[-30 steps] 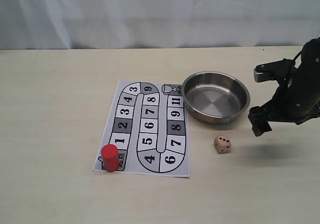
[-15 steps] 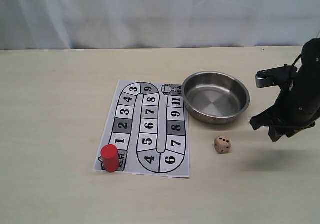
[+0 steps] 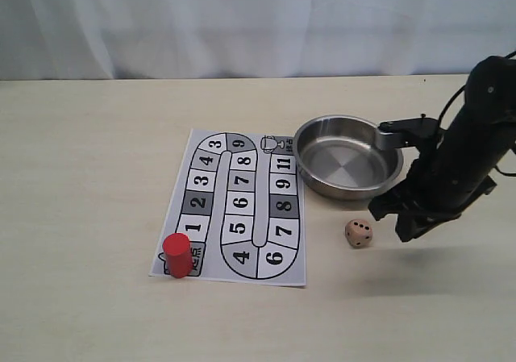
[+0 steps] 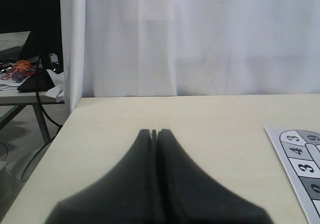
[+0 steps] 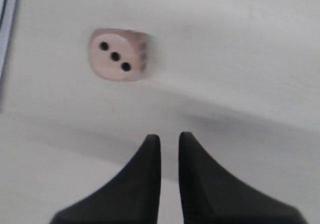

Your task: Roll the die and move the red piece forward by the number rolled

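We count 1 die, just ahead of the fingertips of the right gripper, w/ 3 pips on the face toward them. Also 1 red piece, 1 printed board, 1 steel bowl, 1 table. Grippers: 2, incl. the left gripper, 2 fingers each.

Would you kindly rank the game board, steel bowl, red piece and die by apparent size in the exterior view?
1. game board, clearly largest
2. steel bowl
3. red piece
4. die, smallest, at a similar distance from the camera as the red piece
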